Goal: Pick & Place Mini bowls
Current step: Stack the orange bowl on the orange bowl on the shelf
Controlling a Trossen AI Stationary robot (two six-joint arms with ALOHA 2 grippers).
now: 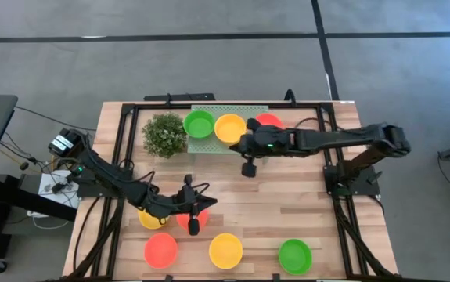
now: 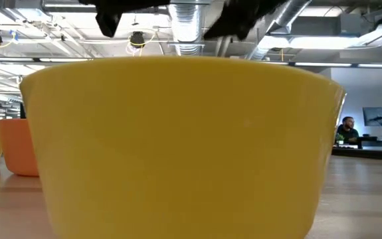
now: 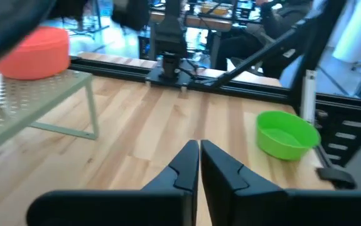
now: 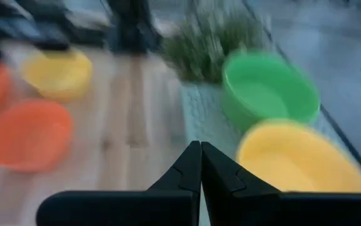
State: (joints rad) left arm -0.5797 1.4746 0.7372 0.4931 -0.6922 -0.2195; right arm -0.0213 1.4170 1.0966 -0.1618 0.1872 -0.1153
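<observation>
Tray [image 1: 209, 146] at table's far edge: green bowl [image 1: 199, 124], yellow bowl [image 1: 230, 128], red bowl [image 1: 269, 121]; right gripper [image 1: 249, 168] clenched, empty, just off tray. Near edge: red, yellow, green bowls in row. Left gripper [image 1: 194, 225] clenched, empty, over two more bowls.

High view: overhead, straight down, whole bench [image 1: 287, 211]. Low view: bench height, level, pressed against a yellow bowl [image 2: 177, 146]. Wrist views: forward past own jaws; the right's shares the tray [image 4: 196, 110] bowls with overhead.

no legible text or labels
</observation>
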